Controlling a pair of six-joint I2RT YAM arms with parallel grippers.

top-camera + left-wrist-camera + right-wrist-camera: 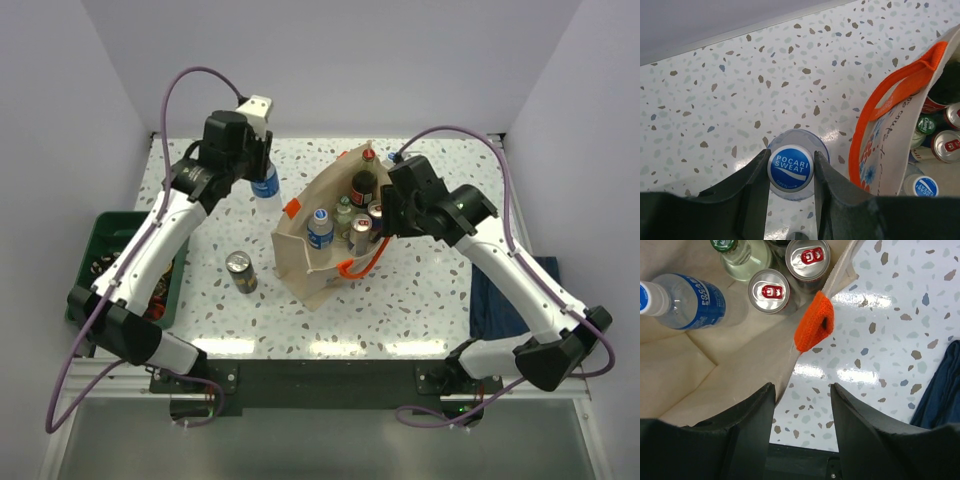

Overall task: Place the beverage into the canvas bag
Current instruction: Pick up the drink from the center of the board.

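The beverage is a clear bottle with a blue Pocari Sweat cap [790, 168], upright to the left of the canvas bag [890, 145]. My left gripper [790, 159] is shut on its cap, one finger on each side. From above, the bottle [266, 186] hangs under that gripper [255, 160]; its base is clear of the table. The beige canvas bag [300, 250] with orange handles stands open at the table's middle. At the bag's right rim my right gripper [392, 215] is open [802, 390], its left finger [747, 415] against the bag wall [700, 375].
Inside the bag stand a blue-labelled bottle [690, 302], a green-capped bottle [742, 255] and two red-topped cans [769, 291]. A loose can [240, 272] stands on the table left of the bag. A green tray [110, 235] sits at the left edge, a blue cloth [500, 300] at the right.
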